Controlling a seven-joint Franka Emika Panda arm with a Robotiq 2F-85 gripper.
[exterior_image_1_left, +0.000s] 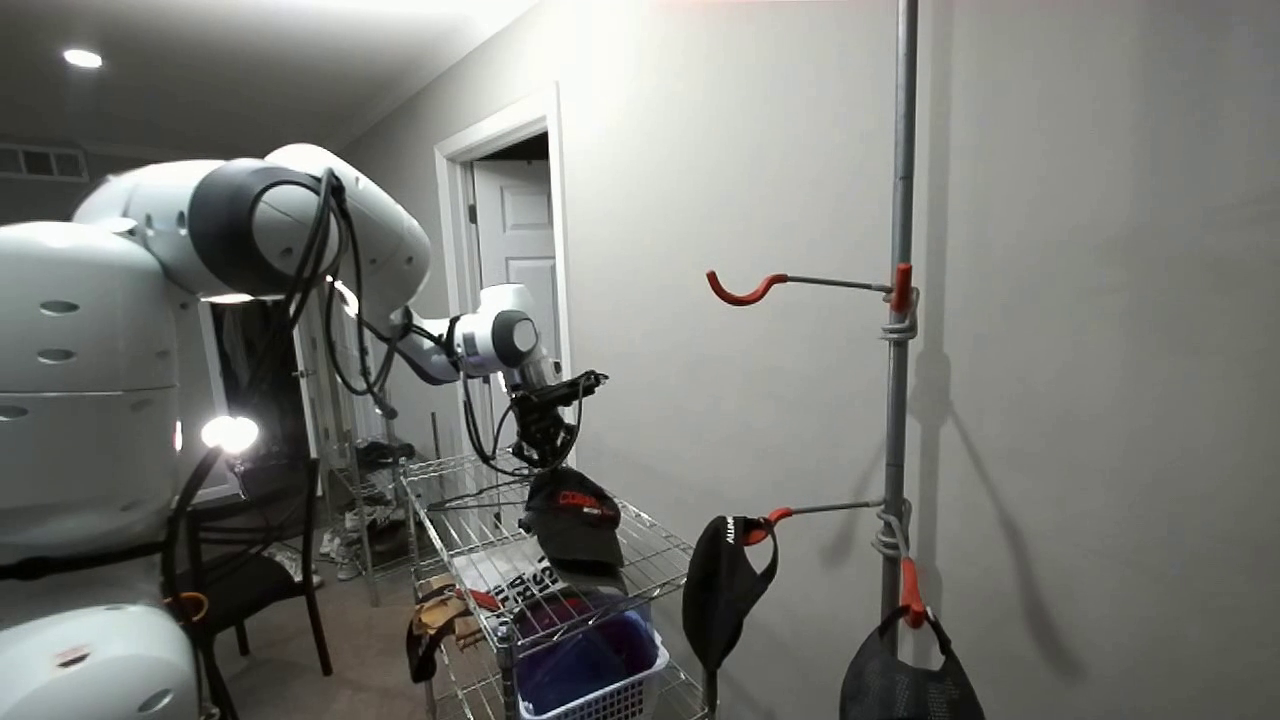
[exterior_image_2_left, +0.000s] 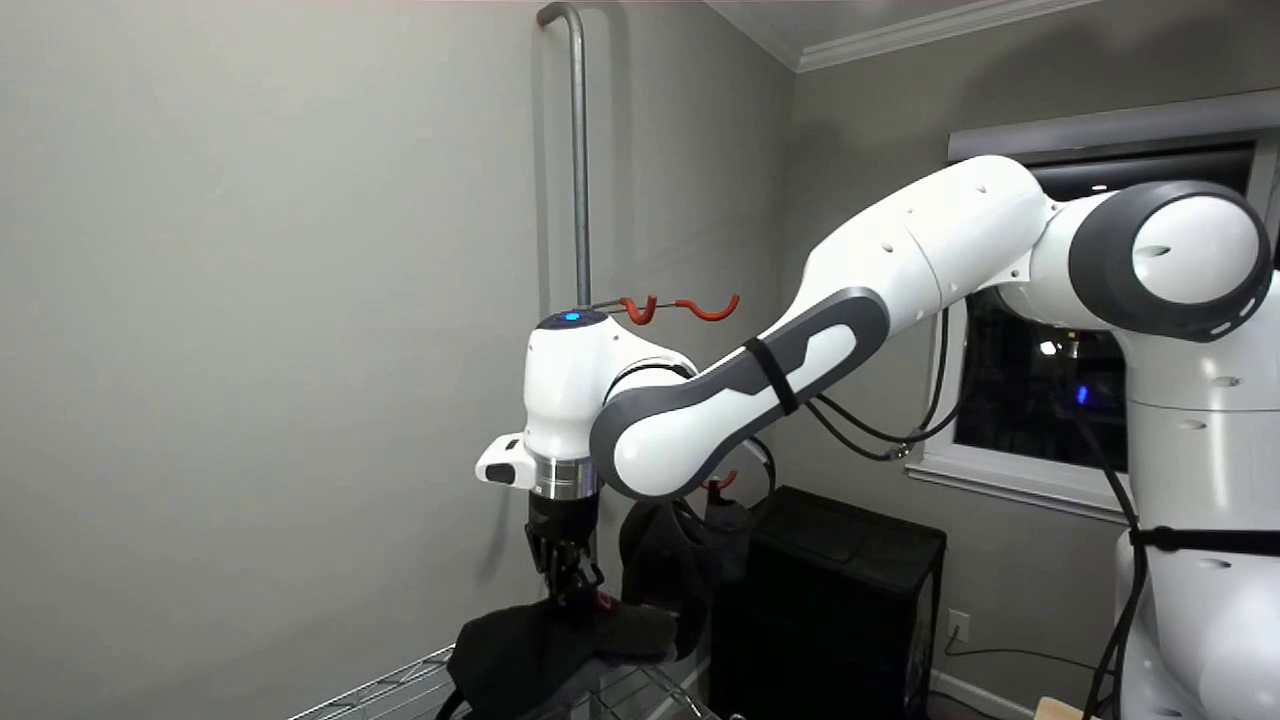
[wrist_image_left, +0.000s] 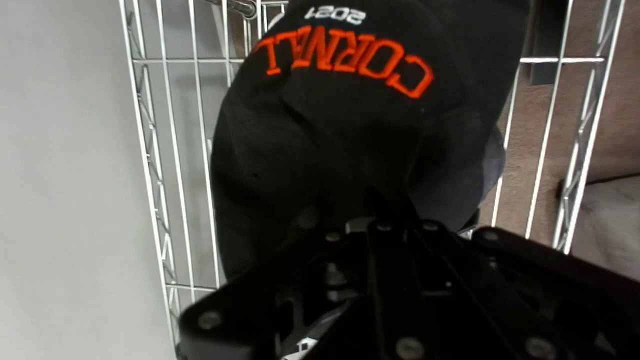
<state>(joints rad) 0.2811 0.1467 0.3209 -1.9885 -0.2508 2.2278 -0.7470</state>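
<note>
A black cap with red CORNELL lettering (wrist_image_left: 345, 55) lies at the wire shelf; it also shows in both exterior views (exterior_image_1_left: 575, 515) (exterior_image_2_left: 520, 650). My gripper (wrist_image_left: 392, 207) points down onto the cap's crown. Its dark fingers are close together, and the cap's fabric folds in toward the fingertips, so it looks shut on the cloth. The fingertips themselves are dark and hard to make out. In both exterior views the gripper (exterior_image_1_left: 545, 460) (exterior_image_2_left: 572, 592) touches the top of the cap. The cap's brim tilts downward in an exterior view. A greyish brim or second cap (wrist_image_left: 494, 157) peeks out underneath.
A metal pole (exterior_image_1_left: 900, 180) beside the wall carries red-tipped hooks (exterior_image_1_left: 745, 297). A black cap (exterior_image_1_left: 725, 590) and a mesh cap (exterior_image_1_left: 910, 685) hang there. The wire shelf (exterior_image_1_left: 660, 535) holds a white lettered cloth (exterior_image_1_left: 500, 560); a basket (exterior_image_1_left: 600, 697) sits below. A black box (exterior_image_2_left: 840, 550) stands behind.
</note>
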